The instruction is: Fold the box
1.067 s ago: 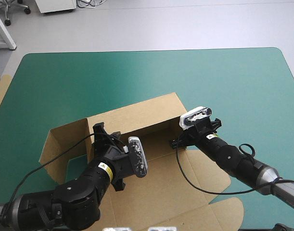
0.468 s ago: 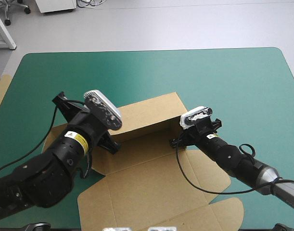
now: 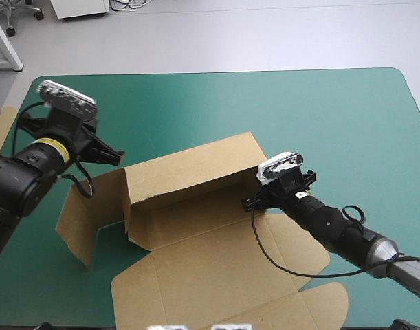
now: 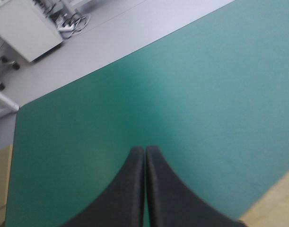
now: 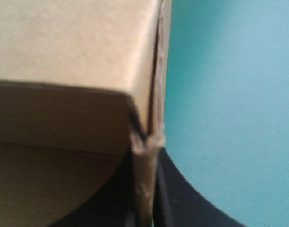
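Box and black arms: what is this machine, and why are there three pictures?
It is a robot with two arms. One picture looks down from above. The other two come from a small camera on each wrist, looking along that arm's black fingers. On the teal-green table lies a brown box: a cut sheet of board, partly folded, with its back wall standing up. The right fingers pinch the end of that wall, so they hold the box. The left fingers are shut on nothing, up above the table and apart from the box.

Brown box (image 3: 196,268), teal-green cover (image 3: 319,117) — black left pincer (image 4: 144,150)
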